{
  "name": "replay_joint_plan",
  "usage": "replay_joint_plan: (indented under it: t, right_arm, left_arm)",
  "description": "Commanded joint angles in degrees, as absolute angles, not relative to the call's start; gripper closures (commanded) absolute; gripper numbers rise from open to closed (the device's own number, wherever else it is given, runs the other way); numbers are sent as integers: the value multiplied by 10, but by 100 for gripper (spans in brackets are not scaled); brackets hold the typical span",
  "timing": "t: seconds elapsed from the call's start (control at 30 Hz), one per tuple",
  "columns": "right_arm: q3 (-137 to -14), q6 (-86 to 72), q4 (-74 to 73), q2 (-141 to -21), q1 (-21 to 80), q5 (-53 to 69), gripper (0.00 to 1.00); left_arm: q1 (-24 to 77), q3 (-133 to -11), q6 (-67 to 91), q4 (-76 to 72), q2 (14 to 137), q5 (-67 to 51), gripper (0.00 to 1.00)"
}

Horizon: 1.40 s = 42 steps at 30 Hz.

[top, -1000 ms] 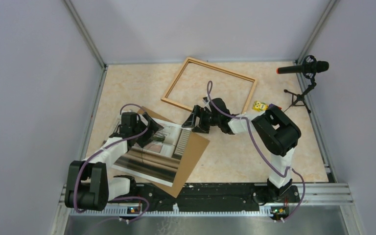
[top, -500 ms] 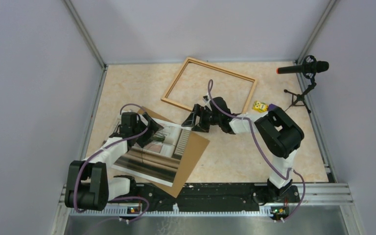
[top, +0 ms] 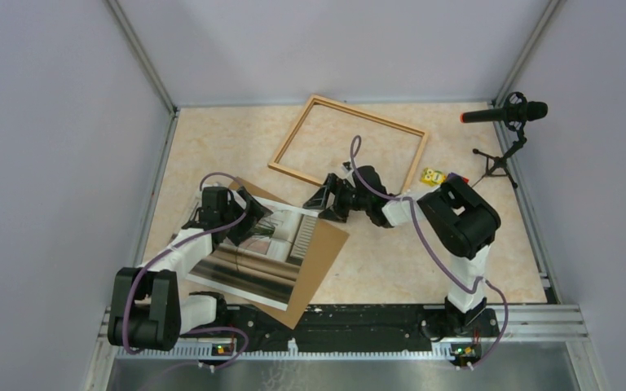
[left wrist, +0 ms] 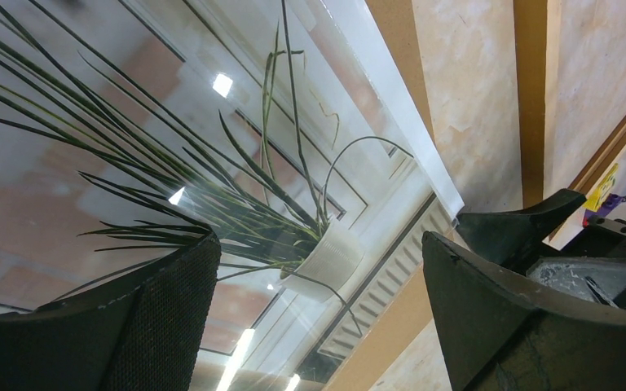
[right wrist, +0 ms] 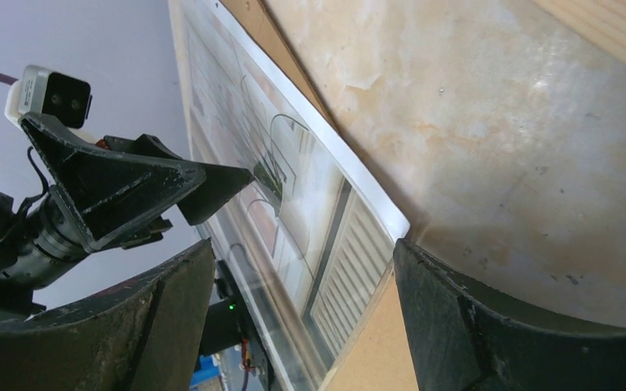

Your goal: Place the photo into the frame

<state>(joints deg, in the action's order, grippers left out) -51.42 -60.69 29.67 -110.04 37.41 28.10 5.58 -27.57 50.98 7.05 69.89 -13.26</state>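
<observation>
The photo (top: 249,265) lies face up and glossy on a brown backing board (top: 324,248) at the near left. The light wood frame (top: 370,115) lies empty at the far middle. My left gripper (top: 253,218) is open over the photo's far part; in the left wrist view its fingers (left wrist: 138,326) straddle the grass print (left wrist: 212,122). My right gripper (top: 319,204) is open, low at the photo's far right corner. In the right wrist view that white corner (right wrist: 391,220) sits between the open jaws of my right gripper (right wrist: 301,301), which hold nothing.
A small yellow toy (top: 432,175) sits by the frame's right corner. A microphone on a small tripod (top: 505,114) stands at the far right. Walls close the table on the left, back and right. The frame's wood shows in the right wrist view (right wrist: 611,24).
The right arm's wrist and cable have shifted slightly to the right; its gripper stays at the photo's corner. The left arm, photo and frame have not moved.
</observation>
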Motion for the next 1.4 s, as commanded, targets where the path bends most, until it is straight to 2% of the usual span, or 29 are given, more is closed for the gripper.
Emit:
replay_joint_plan:
  t: [0.0,0.33,0.53,0.63,0.77,0.83,1.03,1.13,1.2,1.37]
  right_arm:
    - [-501,-686,437,-1122,395,335,22]
    - [-470,-735,518,-1128,408,334,30]
    - [-457,-731,507,-1087,405,336,32]
    - [-466,-690,440,-1069,388,344,31]
    - [-514,-489,146,-1027,380,266,23]
    - [-517,-398,61,-987,390,206,18]
    - [-523,-212,-48,-901,488,153,10]
    - [-544,-147,-89,-900,567,66,6]
    - [-564,-152,-112,-917,594,11,6]
    - [-562,-296,-91,-932,570,20,9]
  left_arm:
    - [58,-237,495,147,723,-123,1]
    - [58,-236,495,146,719,-126,1]
    - [58,-238,483,138,714,-133,1]
    - [58,-255,466,140,715,-144,1]
    - [58,-299,428,188,698,-118,1]
    - [59,-321,408,216,675,-83,1]
    - [59,-382,356,280,623,-26,1]
    - [59,-418,340,300,617,-31,1]
    - [58,-432,342,307,617,-29,1]
    - [58,-426,370,313,636,-49,1]
